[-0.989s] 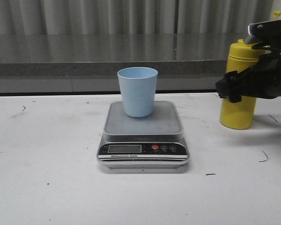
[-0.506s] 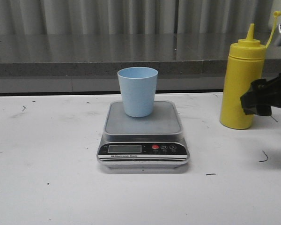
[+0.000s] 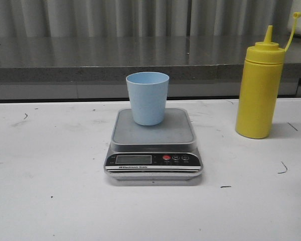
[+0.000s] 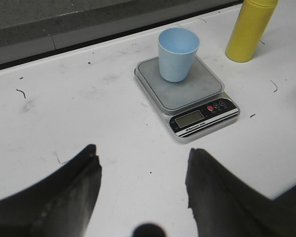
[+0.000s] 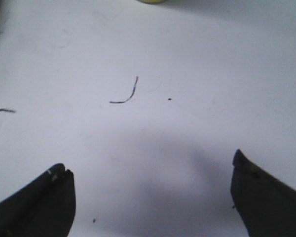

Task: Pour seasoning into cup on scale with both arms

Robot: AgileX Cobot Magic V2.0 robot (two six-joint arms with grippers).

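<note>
Cup (image 3: 147, 98) sits centred on the scale (image 3: 153, 143) for weighing; bottle (image 3: 258, 89) at 3 o'clock; left hand (image 4: 142, 185) part open and right hand (image 5: 150, 195) spread wide, both empty.

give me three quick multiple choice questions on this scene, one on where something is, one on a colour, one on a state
1. Where does the cup stand?
A. on the scale
B. on the bare table
C. beside the bottle

2. What colour is the seasoning bottle?
A. red
B. yellow
C. green

3. How is the left hand?
A. shut on the cup
B. shut on the bottle
C. part open, holding nothing

Answers: 1 A, the cup sits on the steel platform. 2 B, body and nozzle are yellow. 3 C, its fingers are part open over bare table.
</note>
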